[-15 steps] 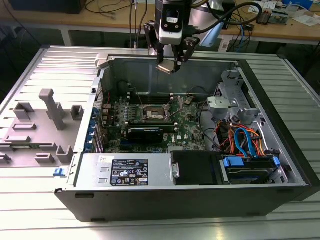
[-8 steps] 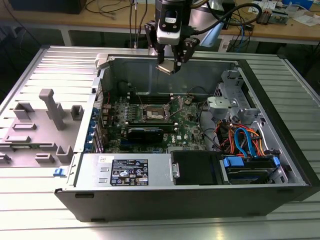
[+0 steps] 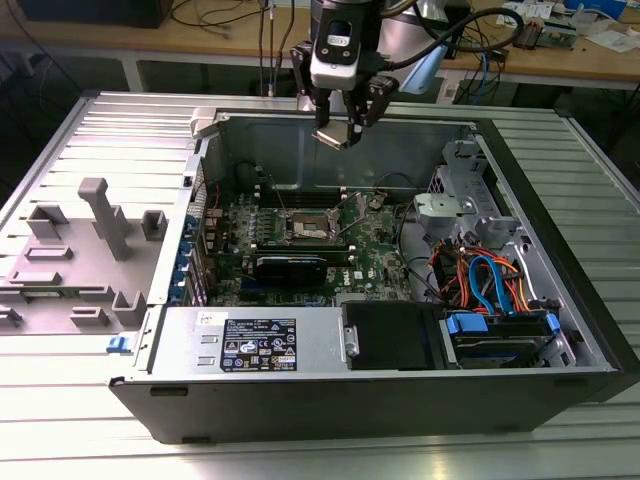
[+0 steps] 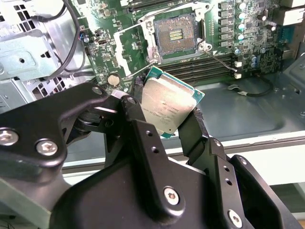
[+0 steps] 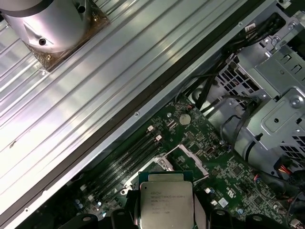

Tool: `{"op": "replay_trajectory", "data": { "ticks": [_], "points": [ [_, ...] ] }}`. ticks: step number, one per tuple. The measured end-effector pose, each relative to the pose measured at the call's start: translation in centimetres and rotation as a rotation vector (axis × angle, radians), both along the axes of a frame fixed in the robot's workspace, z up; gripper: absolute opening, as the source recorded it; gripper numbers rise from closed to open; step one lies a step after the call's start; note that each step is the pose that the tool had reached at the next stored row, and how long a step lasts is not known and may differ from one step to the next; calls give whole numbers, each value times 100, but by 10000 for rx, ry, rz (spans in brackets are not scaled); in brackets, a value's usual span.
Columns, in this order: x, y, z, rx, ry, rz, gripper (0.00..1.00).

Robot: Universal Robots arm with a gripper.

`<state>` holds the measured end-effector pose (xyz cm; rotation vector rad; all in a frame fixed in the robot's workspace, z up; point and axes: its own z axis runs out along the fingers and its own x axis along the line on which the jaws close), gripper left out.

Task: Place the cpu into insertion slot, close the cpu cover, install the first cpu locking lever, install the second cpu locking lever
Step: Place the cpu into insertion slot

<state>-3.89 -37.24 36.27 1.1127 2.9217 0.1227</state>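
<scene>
The cpu, a flat square chip with a silvery top and a green edge, is pinched between the two black fingers of my gripper. In the exterior view the gripper hangs with the cpu over the far wall of the open computer case, well above the green motherboard. The insertion slot is a dark square recess with a silver rim, bare inside; it lies apart from the chip, farther along the board. The cpu cover, a thin silver frame, stands swung open beside the slot.
Black memory slots run beside the slot, and a round coin battery lies near it. A grey drive cage, orange and blue cables and a power supply crowd the case. A grey fixture block stands at the exterior view's left.
</scene>
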Motion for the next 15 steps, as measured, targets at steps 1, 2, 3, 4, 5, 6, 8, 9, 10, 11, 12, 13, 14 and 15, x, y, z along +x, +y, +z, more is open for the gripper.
{"op": "replay_trajectory", "data": {
  "ticks": [1,2,3,4,5,6,8,9,10,11,12,13,14,15],
  "points": [
    [0,0,0,-1,0,-25,55],
    [0,0,-1,-2,0,-51,55],
    [0,0,-1,-3,-1,-82,55],
    [0,0,-1,-4,-1,-113,55],
    [0,0,-1,-4,0,-137,55],
    [0,0,-1,-4,0,-159,55],
    [0,0,-1,-4,0,-187,55],
    [0,0,-1,-5,0,-189,55],
    [0,0,-2,-4,0,-191,55],
    [0,0,-1,-5,0,-192,55],
    [0,0,-1,-5,0,-192,55],
    [0,0,-1,-5,0,-193,55],
    [0,0,-2,-4,0,-193,55],
    [0,0,-1,-4,0,-193,55]
  ]
}}
